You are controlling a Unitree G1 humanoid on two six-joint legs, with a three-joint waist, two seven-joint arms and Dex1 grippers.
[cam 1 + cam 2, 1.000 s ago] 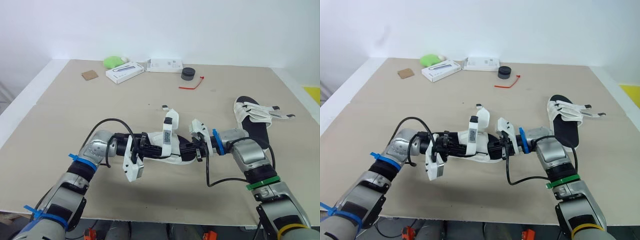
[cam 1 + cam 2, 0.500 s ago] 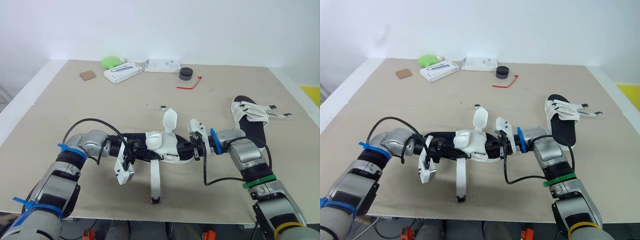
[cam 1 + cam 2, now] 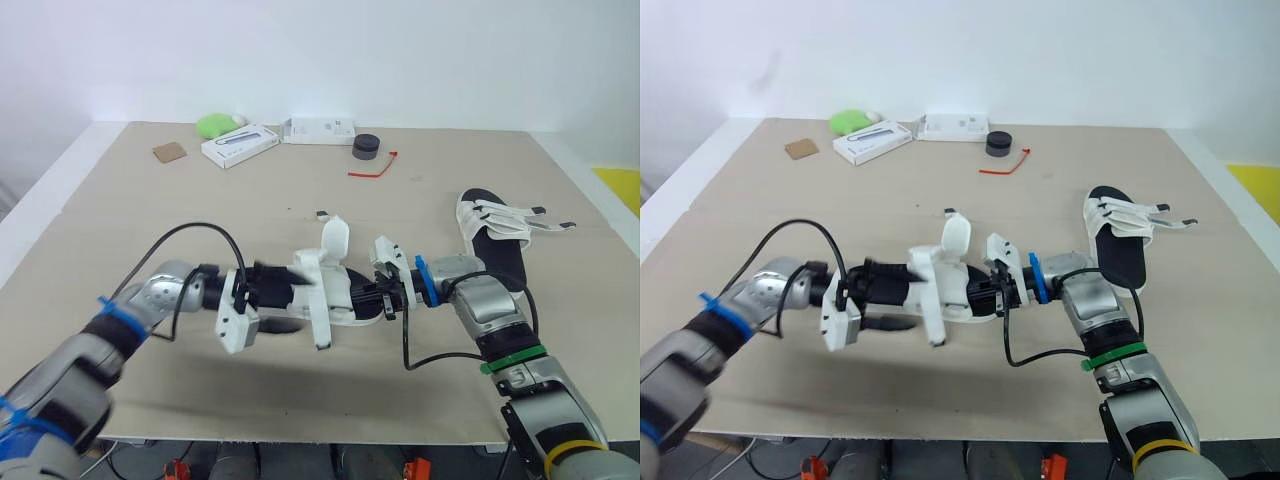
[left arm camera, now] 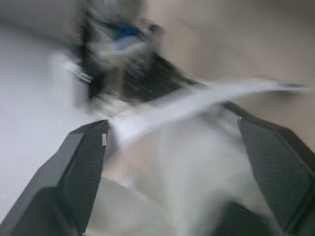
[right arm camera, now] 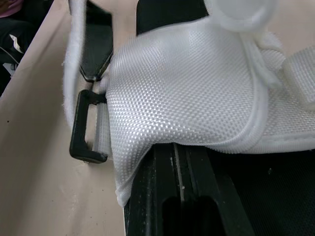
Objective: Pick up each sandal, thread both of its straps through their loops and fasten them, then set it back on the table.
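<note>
A white-strapped sandal with a black sole (image 3: 335, 292) is held just above the table (image 3: 130, 230) between my two grippers. My right gripper (image 3: 378, 298) is shut on its sole at the right end. At the sandal's left end my left gripper (image 3: 288, 298) is open, its fingers (image 4: 83, 164) spread wide on either side of the white upper. One strap (image 3: 336, 240) stands upright and another (image 3: 321, 325) hangs down off the near side. A black loop (image 5: 83, 130) shows beside the upper. The second sandal (image 3: 495, 232) lies on the table at the right, straps loose.
Along the table's far edge lie a green object (image 3: 213, 124), two white boxes (image 3: 238, 145) (image 3: 320, 128), a black round item (image 3: 365, 145), a red tie (image 3: 372, 167) and a brown card (image 3: 168, 152). The near table edge runs just below my arms.
My left gripper has gone from shut to open and let go of the strap. The long strap that hung down to the table now hangs shorter against the sandal. The right gripper kept its hold.
</note>
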